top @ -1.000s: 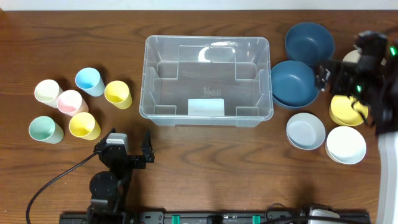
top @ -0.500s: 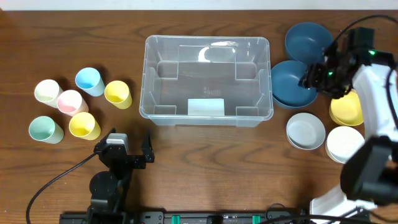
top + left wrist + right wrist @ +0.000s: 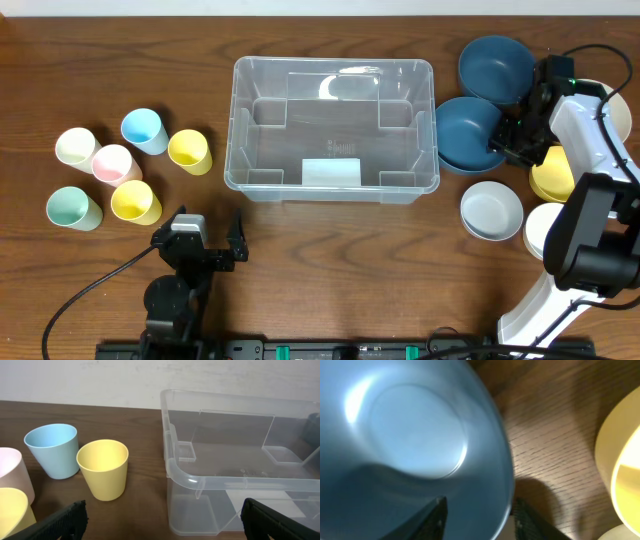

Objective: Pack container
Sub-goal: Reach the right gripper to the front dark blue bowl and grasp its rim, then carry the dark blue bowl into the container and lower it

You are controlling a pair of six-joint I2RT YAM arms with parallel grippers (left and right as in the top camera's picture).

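**Right hand astride a bowl rim beside the container**

The container (image 3: 233,130) stands mid-bench (image 3: 330,250), mouth up. Its right wall is just beside the nearer dark blue bowl (image 3: 465,135). The right hand (image 3: 513,140) straddles that bowl's rim on the side away from the container. It is closing, not yet clenched: bowl surface shows between the inner finger (image 3: 427,520) and the rim. A yellow bowl (image 3: 555,178) crowds it closely. The left hand (image 3: 200,247) rests spread wide near the front edge, with bare wood between it and the container. Six cups (image 3: 138,128) cluster well left.
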